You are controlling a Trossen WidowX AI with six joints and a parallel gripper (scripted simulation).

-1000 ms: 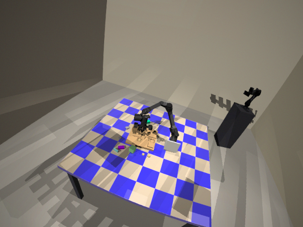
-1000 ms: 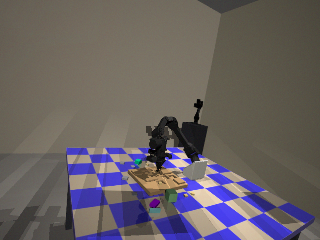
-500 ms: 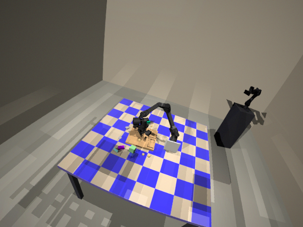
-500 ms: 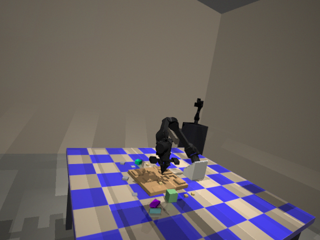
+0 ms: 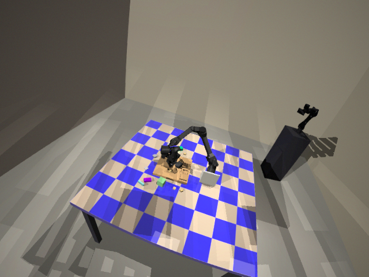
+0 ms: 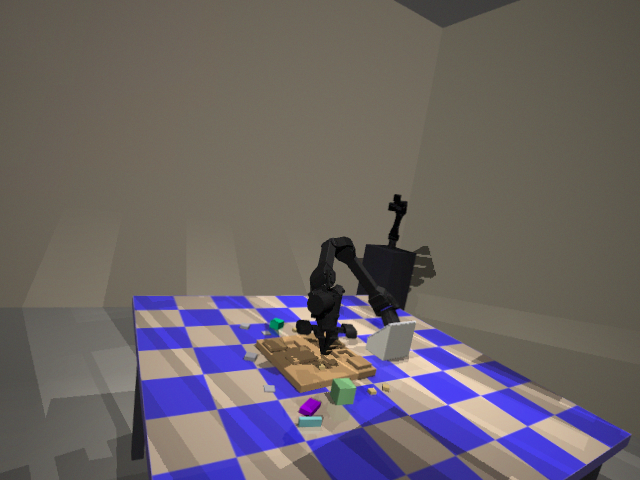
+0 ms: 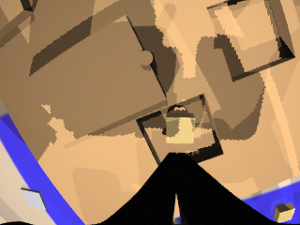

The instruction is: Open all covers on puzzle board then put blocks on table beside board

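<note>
The wooden puzzle board (image 5: 160, 172) (image 6: 305, 382) lies on the table. My gripper (image 6: 324, 352) (image 7: 175, 160) is shut and empty, with its fingertips low over the board. In the wrist view, a pale yellow block (image 7: 180, 130) sits in a square well just ahead of the fingertips. A wide cover (image 7: 94, 77) with a small round knob (image 7: 146, 58) lies beside that well. Another square recess (image 7: 253, 37) shows at the upper right. Small yellow blocks (image 5: 174, 188) (image 6: 372, 391) (image 7: 283, 213) and grey pieces (image 5: 154, 155) (image 6: 251, 356) (image 7: 34, 199) lie on the table around the board. The arm and shadows hide other covers.
A green cube (image 5: 161, 182) (image 6: 343, 391), a purple block (image 5: 147, 179) (image 6: 310, 406) and a cyan bar (image 5: 140, 183) (image 6: 310, 422) lie off the board's front edge. A teal block (image 5: 181, 148) (image 6: 277, 323) lies behind it. A white wedge (image 5: 209, 178) (image 6: 400, 341) stands by the arm's base.
</note>
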